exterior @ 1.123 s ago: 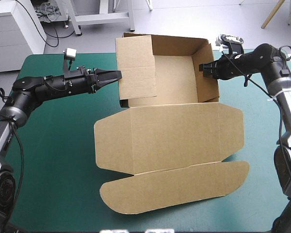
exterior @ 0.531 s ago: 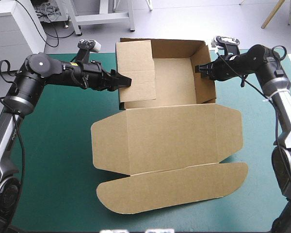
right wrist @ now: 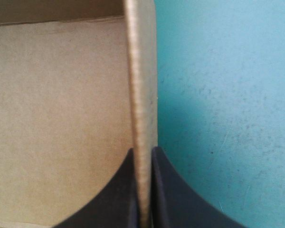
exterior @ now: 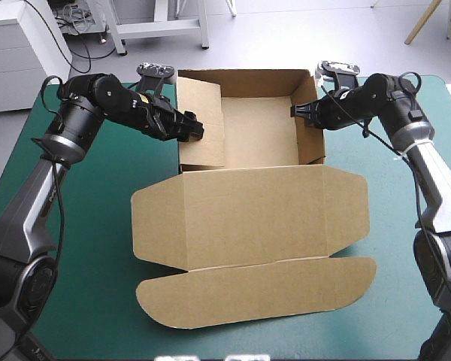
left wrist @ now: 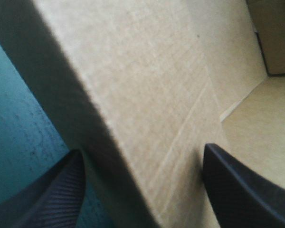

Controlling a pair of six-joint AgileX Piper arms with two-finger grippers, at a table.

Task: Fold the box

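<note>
Here the left pincer [exterior: 196, 129] gapes astride the box [exterior: 248, 218]; right pincer [exterior: 295, 113] pinches it.

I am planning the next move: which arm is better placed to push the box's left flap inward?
Left, probably. The left gripper stands open astride the left flap of the box; the right gripper is shut on the right wall, steadying it.

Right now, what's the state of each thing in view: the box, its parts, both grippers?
box: open tray, walls raised, on the teal-green cover.
lid: flat on the cover, toward the near edge, its end flap unfolded.
left gripper: open, fingers either side of the left wall.
right gripper: shut on the box, pinching the right wall.
</note>
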